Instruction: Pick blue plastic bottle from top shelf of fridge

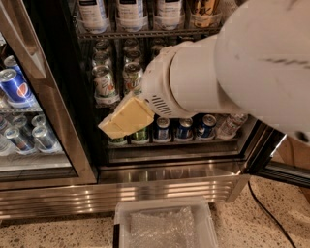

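Three bottles with white wrap labels and dark bands [130,13] stand in a row on the top shelf [145,34], a black wire rack at the top of the open fridge [174,174]. Only their lower parts show. A gold-labelled amber bottle [206,10] stands to their right. My cream-coloured gripper [125,118] hangs well below that shelf, in front of the lower can racks, left of centre. It holds nothing. My big white arm [242,72] hides the right side of the fridge.
Drink cans [104,82] fill the middle rack and more cans [184,128] the bottom one, with a small water bottle [232,123] at its right. A cooler with Pepsi cans [14,87] stands left. A clear bin [164,225] and a black cable [264,206] lie on the floor.
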